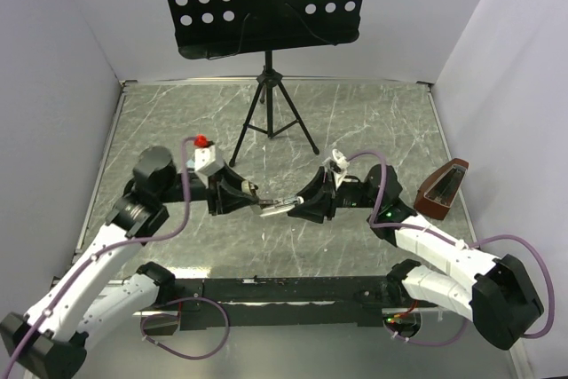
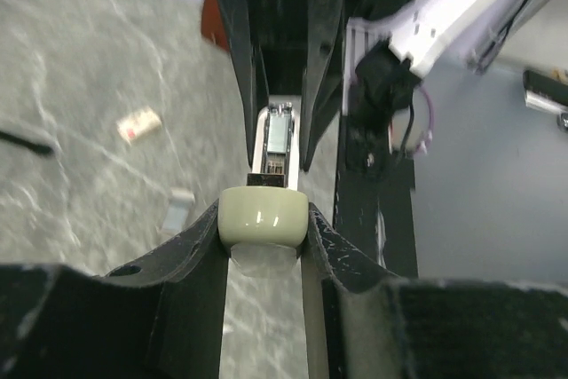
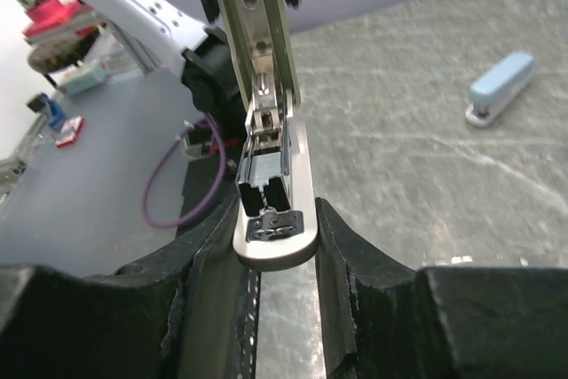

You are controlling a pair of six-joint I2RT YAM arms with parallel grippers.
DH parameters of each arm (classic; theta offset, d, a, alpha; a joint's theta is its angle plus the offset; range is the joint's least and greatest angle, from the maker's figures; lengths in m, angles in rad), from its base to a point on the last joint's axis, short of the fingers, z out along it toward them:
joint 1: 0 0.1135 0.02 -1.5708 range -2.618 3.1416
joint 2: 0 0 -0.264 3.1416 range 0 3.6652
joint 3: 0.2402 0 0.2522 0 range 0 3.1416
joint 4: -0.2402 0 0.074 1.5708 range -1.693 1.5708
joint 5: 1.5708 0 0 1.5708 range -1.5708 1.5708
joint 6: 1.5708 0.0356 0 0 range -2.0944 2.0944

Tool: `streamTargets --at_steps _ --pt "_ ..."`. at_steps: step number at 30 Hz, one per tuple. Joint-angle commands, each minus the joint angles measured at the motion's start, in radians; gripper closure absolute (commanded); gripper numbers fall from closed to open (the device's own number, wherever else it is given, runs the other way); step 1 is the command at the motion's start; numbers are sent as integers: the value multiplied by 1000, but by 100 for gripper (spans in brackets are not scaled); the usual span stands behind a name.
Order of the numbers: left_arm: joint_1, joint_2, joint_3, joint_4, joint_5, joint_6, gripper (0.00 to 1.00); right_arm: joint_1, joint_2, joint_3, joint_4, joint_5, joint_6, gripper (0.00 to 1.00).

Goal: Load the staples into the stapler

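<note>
Currently the stapler (image 1: 276,209) hangs above the counter (image 1: 373,122), carried end to end between the two sets of jaws. The left jaws pinch its rounded cream end and the right jaws pinch its silvery metal end, so both pairs are closed on it. Between them its channel faces up, with a grey metal part showing inside; I cannot tell whether staples sit in it. Down on the counter, off to the far side of the left jaws, lie the small white-and-tan box (image 2: 139,124) and, nearer those jaws, the flat silvery strip (image 2: 177,210). A reddish-brown tapered case (image 1: 444,188) stands beyond the right jaws, and a blue stapler (image 3: 501,88) lies well apart from them.
</note>
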Motion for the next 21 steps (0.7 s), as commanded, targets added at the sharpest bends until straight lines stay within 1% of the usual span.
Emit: streamTargets --at_steps 1,4,6,9,13,17,20,21 --pt "6 77 84 -253 -6 202 99 0 -32 75 -125 -1 -111 100" --pt "-3 128 116 -297 3 230 99 0 -18 91 -160 1 -136 100" --pt "-12 160 132 -294 6 224 99 2 -3 98 -168 4 -140 100" --pt "-58 205 150 -271 -3 209 98 3 26 108 -166 4 -140 100" --pt "-167 280 194 -272 -77 204 98 14 54 112 -154 9 -143 100" --pt "-221 341 213 -251 -132 192 99 20 71 115 -165 16 -150 100" --pt "-254 380 244 -269 -163 204 98 28 77 115 -182 27 -165 100" --pt "-267 387 250 -274 -170 207 96 31 78 115 -182 29 -169 100"
